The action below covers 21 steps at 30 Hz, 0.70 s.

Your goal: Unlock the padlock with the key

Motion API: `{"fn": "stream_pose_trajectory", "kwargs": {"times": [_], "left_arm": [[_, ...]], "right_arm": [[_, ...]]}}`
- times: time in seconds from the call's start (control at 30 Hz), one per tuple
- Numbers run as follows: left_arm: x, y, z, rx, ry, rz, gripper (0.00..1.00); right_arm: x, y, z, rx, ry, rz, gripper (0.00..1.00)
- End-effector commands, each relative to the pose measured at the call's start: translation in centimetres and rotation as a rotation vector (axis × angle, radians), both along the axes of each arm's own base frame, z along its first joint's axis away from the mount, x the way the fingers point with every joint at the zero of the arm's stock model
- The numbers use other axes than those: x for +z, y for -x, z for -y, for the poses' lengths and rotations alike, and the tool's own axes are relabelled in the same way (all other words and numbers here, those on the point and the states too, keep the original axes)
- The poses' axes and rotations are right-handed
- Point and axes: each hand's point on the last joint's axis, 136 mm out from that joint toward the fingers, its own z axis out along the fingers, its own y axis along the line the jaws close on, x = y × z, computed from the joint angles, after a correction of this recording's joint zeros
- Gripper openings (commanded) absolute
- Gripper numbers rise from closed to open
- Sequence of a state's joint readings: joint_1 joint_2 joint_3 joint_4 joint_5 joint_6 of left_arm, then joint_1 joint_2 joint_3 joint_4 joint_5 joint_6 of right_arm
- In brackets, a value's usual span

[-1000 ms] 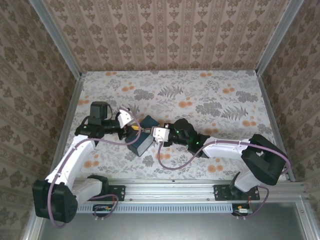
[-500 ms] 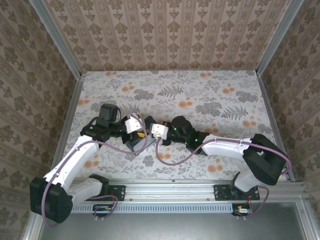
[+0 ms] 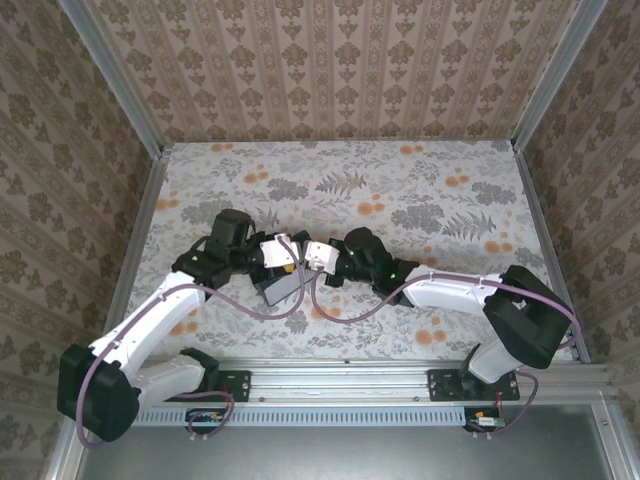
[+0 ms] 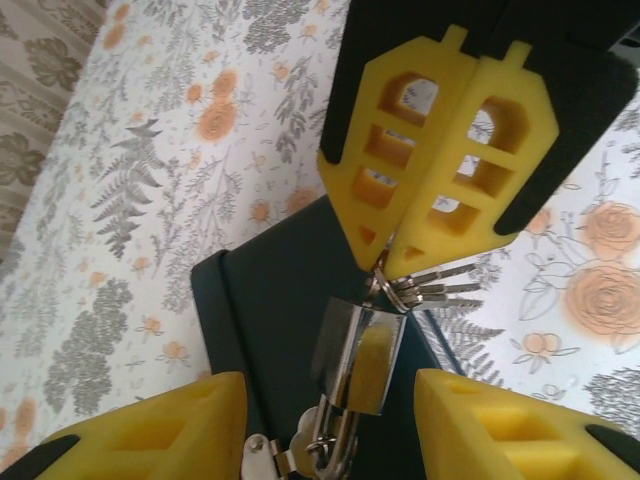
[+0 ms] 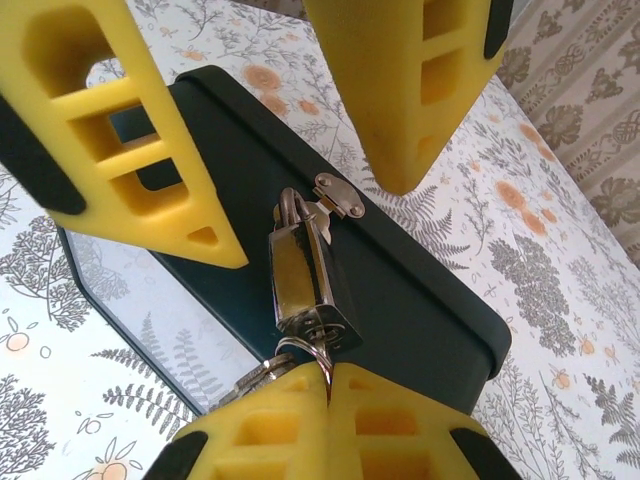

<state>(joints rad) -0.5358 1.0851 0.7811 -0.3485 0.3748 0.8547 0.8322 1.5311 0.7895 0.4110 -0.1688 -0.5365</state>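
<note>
A shiny chrome padlock [image 4: 360,355] hangs by its shackle from the hasp [image 5: 338,197] of a dark-blue box [image 4: 270,310]. The key sits in the padlock's keyhole, its ring [image 5: 305,350] and spare keys [image 5: 250,378] dangling beside it. My right gripper [image 5: 330,385] is shut on the key just below the padlock [image 5: 300,285]. My left gripper [image 4: 325,430] is open, one yellow finger on each side of the padlock with a gap on both sides. In the top view the left gripper [image 3: 283,255] and the right gripper [image 3: 308,255] meet head-on over the box [image 3: 280,288].
The box lies on a floral tablecloth [image 3: 420,200] near the front middle of the table. Patterned walls close in the left, back and right. A metal rail [image 3: 340,375] with the arm bases runs along the near edge.
My left arm has swung right, bringing its gripper up to the padlock, facing the right gripper. The right gripper has stayed shut on the key.
</note>
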Motion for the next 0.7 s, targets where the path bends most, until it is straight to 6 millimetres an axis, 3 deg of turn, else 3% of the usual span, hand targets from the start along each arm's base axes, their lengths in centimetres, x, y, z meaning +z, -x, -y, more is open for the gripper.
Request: {"fn": "stream_pose_trajectory", "kwargs": {"times": [0.0, 0.1, 0.27, 0.37, 0.67], "left_arm": [[-3.1, 0.3, -0.1, -0.010, -0.093, 0.001, 0.48], [-3.1, 0.5, -0.5, 0.009, -0.073, -0.011, 0.48], [-0.9, 1.7, -1.8, 0.021, 0.055, -0.037, 0.50], [-1.0, 1.8, -2.0, 0.019, 0.054, -0.042, 0.51], [-1.5, -0.3, -1.0, 0.012, 0.039, -0.028, 0.51]], "right_arm": [[1.4, 0.7, -1.8, 0.043, -0.069, -0.024, 0.03], [1.4, 0.5, -1.9, 0.042, -0.085, -0.040, 0.03], [1.0, 0.3, -1.9, 0.042, -0.096, -0.060, 0.03], [1.0, 0.1, -1.8, 0.046, -0.114, -0.068, 0.03], [0.9, 0.0, -2.0, 0.047, -0.140, -0.081, 0.03]]}}
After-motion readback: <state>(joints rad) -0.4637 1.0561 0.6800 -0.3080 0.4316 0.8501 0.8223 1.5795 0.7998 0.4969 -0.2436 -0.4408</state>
